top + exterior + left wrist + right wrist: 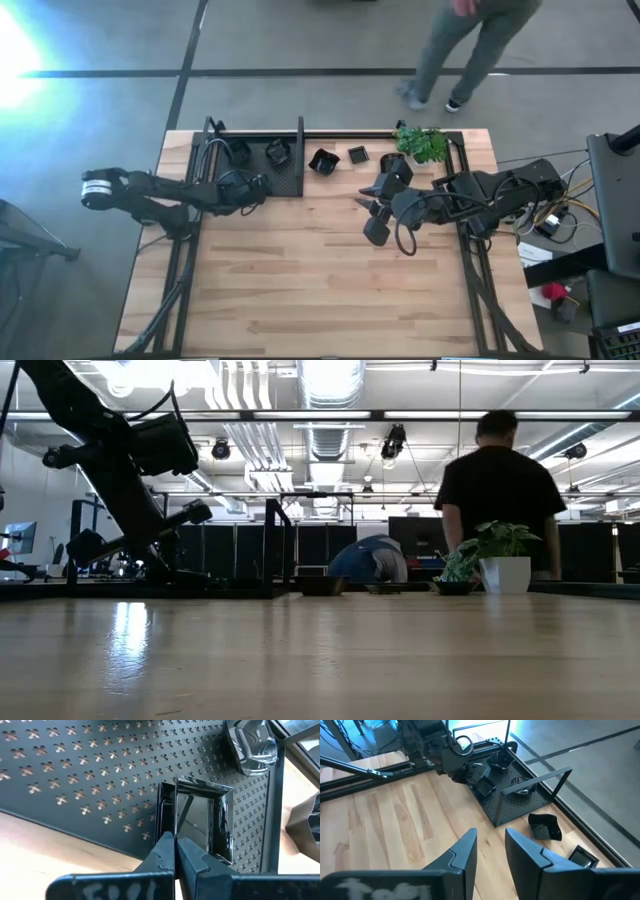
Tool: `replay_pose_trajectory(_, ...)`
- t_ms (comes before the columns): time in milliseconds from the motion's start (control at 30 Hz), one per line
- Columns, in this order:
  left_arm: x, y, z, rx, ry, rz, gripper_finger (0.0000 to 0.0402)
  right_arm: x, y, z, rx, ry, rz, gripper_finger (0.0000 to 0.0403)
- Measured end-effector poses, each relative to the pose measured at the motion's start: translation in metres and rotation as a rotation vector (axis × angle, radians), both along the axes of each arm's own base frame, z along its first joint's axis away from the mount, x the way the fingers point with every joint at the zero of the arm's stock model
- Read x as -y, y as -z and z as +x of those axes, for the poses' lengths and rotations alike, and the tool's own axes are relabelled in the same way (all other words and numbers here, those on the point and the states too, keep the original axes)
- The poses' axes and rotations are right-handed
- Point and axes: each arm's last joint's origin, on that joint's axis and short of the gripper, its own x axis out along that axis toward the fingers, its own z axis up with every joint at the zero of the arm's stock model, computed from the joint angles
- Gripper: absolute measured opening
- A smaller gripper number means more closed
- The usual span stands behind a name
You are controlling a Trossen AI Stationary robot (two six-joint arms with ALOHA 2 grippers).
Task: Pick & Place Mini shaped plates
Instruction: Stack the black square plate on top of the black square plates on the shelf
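Both end effectors hover over my pale wooden bench [300, 270]: the left end effector [174, 851] is clamped on a square mini plate [202, 822] above the perforated black tray [290, 180], while the right end effector [490, 847] is parted and empty, beside the tray. More mini shaped plates [323, 160] lie just past the tray toward the potted plant [421, 143], and beyond the bench a person [500, 485] stands in the ceiling-lit room.

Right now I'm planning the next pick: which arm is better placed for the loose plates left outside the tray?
Right. Its open claw hangs near the loose plates, while the left claw is shut at the tray.
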Motion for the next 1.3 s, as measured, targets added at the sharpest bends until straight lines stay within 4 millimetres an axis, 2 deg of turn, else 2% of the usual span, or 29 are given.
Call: replay_pose_trajectory(1300, -0.0001, 0.0000, 0.0000, -0.014, 0.015, 0.008, 0.0010, 0.0000, 0.0001, 0.0001, -0.001, 0.000, -0.002, 0.0086)
